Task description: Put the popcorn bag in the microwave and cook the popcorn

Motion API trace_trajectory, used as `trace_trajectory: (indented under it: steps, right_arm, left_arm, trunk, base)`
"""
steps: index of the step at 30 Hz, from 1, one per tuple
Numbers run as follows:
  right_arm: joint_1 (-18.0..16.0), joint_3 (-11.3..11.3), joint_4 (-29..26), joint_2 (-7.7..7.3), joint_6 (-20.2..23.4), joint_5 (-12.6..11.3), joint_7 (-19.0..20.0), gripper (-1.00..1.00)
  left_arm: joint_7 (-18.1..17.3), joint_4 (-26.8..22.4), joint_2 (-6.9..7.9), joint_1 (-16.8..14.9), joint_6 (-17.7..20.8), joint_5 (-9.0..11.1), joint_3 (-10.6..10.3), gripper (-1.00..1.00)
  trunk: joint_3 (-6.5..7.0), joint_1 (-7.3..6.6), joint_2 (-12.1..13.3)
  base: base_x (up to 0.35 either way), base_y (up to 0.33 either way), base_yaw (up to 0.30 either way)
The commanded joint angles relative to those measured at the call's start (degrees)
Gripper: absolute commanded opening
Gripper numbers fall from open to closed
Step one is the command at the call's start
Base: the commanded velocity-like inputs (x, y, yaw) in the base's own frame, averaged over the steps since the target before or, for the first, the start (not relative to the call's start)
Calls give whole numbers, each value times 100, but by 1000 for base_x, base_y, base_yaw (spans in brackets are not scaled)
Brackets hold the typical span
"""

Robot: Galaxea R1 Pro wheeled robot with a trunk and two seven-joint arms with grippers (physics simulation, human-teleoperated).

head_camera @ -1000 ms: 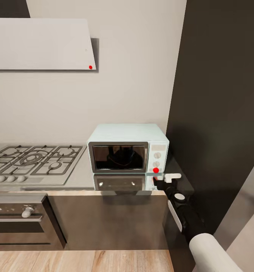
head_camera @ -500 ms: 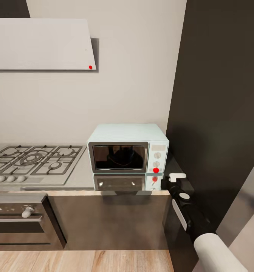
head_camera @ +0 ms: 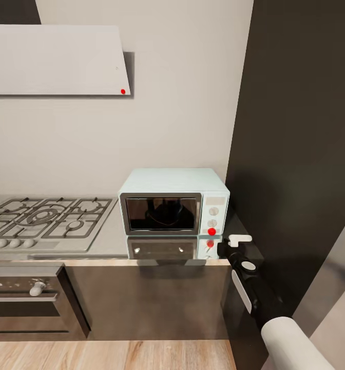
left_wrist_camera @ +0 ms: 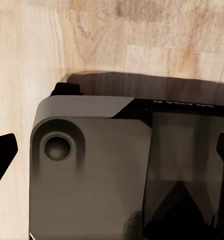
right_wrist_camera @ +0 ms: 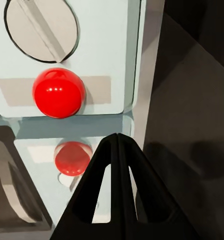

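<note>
1. kitchen wall, pale; glossy light-grey stone desk (head_camera: pixel 111 241) over dark cabinet fronts.
2. pale mint-blue box microwave (head_camera: pixel 173 200) with dark glass door: on desk, door closed, round red button on front.
3. tan popcorn sack: a dark shape behind the glass may be it; cannot tell.
4. right tool (right_wrist_camera: pixel 118 145): fingers pressed together, empty, just before the red button.
5. left tool: state cannot be told.
6. progress: loading judged done; heating not yet started, cooking unconfirmed.
</note>
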Motion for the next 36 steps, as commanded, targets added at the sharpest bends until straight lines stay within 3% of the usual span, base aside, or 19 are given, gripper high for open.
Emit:
trace_trajectory:
  steps: [1, 11, 20, 36]
  right_arm:
    - [-3, 16, -9, -4, 33, -17, -33, -100]
    - [-3, 11, -9, -4, 11, -37, 13, -100]
    - [-3, 3, -9, -11, 23, -28, 761, -100]
    - [-3, -15, 32, -20, -27, -44, 741, -100]
  left_arm:
    - [20, -4, -1, -4, 13, 46, -49, 100]
    - [20, -9, -1, -4, 13, 41, -49, 100]
    - [19, -9, -1, -4, 13, 40, -51, 100]
    - [18, -9, -1, -4, 13, 50, -49, 100]
  trunk:
    - [-7, 0, -4]
    - [-7, 0, -4]
    - [-7, 0, -4]
    - [-7, 0, -4]
  base:
    - [0, 0, 0]
    - [0, 0, 0]
    - [0, 0, 0]
    - [173, 0, 0]
